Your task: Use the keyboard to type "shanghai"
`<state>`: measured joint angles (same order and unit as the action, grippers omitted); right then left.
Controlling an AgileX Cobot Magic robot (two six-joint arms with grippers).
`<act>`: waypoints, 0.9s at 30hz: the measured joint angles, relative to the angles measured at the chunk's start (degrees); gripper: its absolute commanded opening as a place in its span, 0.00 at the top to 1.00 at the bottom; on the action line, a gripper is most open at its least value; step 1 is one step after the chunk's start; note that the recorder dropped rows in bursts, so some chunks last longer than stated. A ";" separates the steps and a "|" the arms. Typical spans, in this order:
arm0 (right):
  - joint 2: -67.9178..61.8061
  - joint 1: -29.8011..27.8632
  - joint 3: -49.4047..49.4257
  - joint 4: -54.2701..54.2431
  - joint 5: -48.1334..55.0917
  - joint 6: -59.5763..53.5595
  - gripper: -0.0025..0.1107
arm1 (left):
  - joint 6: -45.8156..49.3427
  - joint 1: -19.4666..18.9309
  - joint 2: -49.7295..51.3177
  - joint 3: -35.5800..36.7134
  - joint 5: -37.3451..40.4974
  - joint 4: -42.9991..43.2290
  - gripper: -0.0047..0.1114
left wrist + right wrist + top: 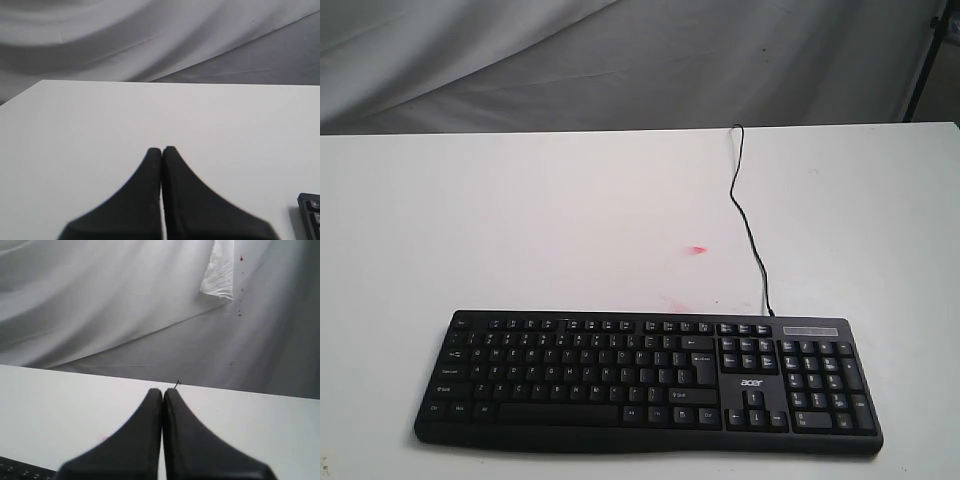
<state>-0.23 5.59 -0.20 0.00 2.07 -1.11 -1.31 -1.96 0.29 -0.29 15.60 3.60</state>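
The black keyboard with white-lettered keys and an acer logo lies along the near edge of the white table. Its thin black cable runs from its back edge to the table's far edge. Neither arm shows in the exterior view. My left gripper is shut with nothing in it, over bare table, and a corner of the keyboard shows at the frame edge. My right gripper is shut and empty too, with a strip of the keyboard in the frame's corner.
A small pink-red mark stains the table behind the keyboard. Grey draped cloth hangs behind the table's far edge. A dark stand leg rises at the far right.
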 measured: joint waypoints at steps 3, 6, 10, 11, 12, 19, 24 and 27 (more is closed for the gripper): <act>0.00 0.00 0.00 0.31 2.68 -0.10 0.98 | 0.00 0.00 0.00 0.00 0.00 0.00 0.95; 0.00 0.00 0.00 0.54 6.95 -0.37 0.98 | 0.00 0.00 0.00 0.00 0.00 0.00 0.95; 0.00 0.00 0.00 0.68 11.10 -2.01 0.98 | 0.00 0.00 0.00 0.00 0.00 0.00 0.95; 0.00 0.00 0.00 0.68 11.90 -2.42 0.98 | 0.00 0.00 0.00 0.00 0.00 0.00 0.95; 0.00 0.00 0.00 0.68 13.12 -2.67 0.98 | 0.00 0.00 0.00 0.00 0.00 0.00 0.95; 0.00 0.00 0.00 0.68 17.38 -3.08 0.98 | 0.00 0.00 0.00 0.00 0.00 0.00 0.95; 0.00 0.00 0.00 0.68 17.61 -3.18 0.98 | 0.00 0.00 0.00 0.00 0.00 0.00 0.95; 0.00 0.00 0.00 0.68 17.61 -3.18 0.98 | 0.00 0.00 0.00 0.00 0.00 0.00 0.95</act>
<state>-0.23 5.59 -0.20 0.68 19.68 -4.28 -1.31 -1.96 0.29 -0.29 15.60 3.60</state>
